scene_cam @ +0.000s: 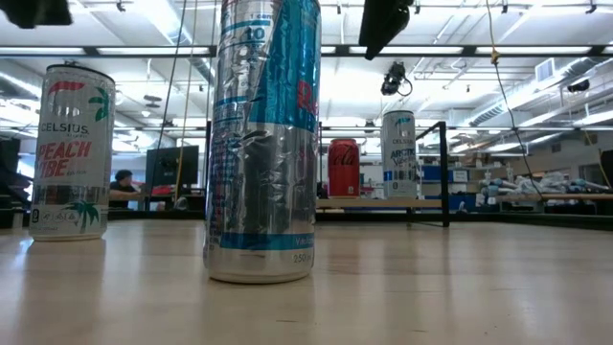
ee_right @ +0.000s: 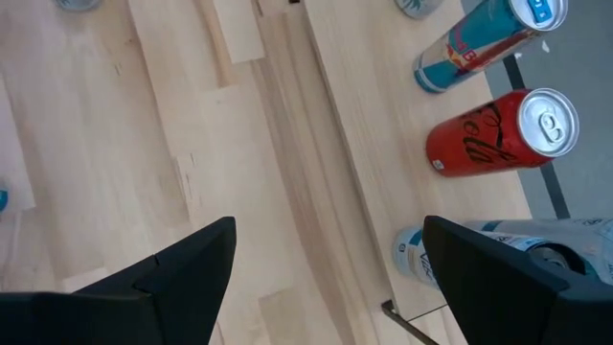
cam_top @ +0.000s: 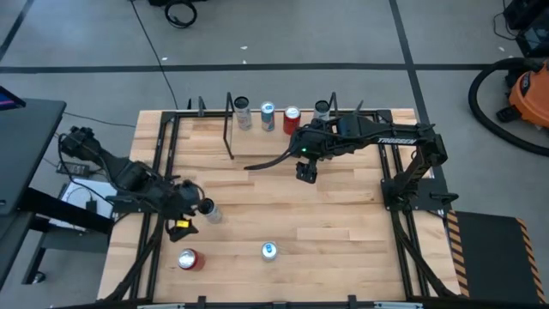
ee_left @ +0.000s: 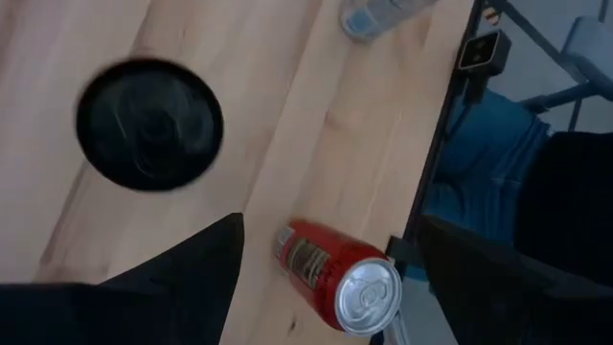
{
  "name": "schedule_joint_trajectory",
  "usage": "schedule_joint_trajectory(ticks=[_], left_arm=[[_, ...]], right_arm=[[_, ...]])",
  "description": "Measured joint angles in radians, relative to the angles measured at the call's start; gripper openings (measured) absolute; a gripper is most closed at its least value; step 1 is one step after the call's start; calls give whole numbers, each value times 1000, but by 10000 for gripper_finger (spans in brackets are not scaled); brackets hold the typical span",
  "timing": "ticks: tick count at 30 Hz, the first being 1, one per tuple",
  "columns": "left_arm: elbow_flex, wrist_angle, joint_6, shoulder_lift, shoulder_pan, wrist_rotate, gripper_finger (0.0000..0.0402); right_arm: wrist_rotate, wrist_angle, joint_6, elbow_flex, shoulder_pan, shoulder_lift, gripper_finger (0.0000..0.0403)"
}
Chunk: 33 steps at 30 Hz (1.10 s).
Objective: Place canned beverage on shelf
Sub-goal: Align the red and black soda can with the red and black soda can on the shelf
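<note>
Four cans (cam_top: 268, 117) stand on the shelf (cam_top: 283, 130) along the tabletop's far edge. Three wait near the front and left edges, one under the left gripper (cam_top: 190, 208). The right gripper (cam_top: 306, 172) hovers before the shelf. Both jaws are spread, empty.
</note>
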Motion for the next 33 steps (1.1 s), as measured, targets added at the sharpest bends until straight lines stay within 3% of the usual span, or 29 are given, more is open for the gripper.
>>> schedule_joint_trajectory(ticks=[7,33], left_arm=[[0,0,-66,36,-88,-40,311],[0,139,-13,36,-39,-49,311]], right_arm=[[0,0,-7,0,0,0,346],[0,12,-53,0,2,0,346]])
